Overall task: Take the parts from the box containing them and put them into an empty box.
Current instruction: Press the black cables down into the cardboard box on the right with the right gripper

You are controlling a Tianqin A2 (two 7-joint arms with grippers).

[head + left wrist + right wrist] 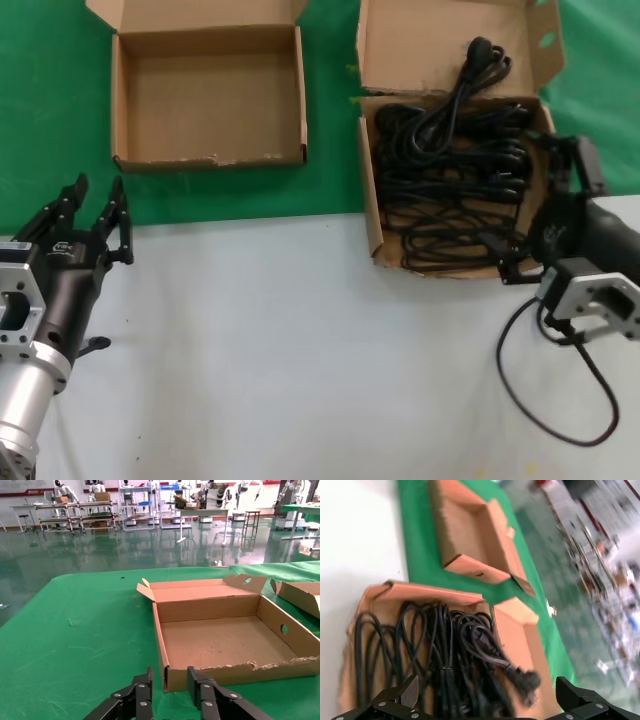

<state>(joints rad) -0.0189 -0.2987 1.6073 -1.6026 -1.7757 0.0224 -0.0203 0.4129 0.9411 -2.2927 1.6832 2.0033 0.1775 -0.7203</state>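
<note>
Head view first: the right gripper (535,200) hangs over the near right corner of the larger box (368,190), and its fingers stand wide apart with nothing between them. Directly beneath and just beyond it lie the power cords (450,175), a black tangle of long loops filling the box floor, with one plug end riding up onto the lid flap. From the right wrist camera the cords (450,665) sit straight below the spread fingertips (good line for a drop). These should handle as light, floppy and rubbery, so grippy rather than slippery, but loops will likely snag on their neighbours. My pick would be the thick middle of one bundle where the strands run together, not a stray loop or a plug. Off to that gripper's far side, well apart, waits the smaller box (210,95), bare inside. The left gripper (92,215) is parked just short of that box's frayed front edge, fingers parted, empty.
</note>
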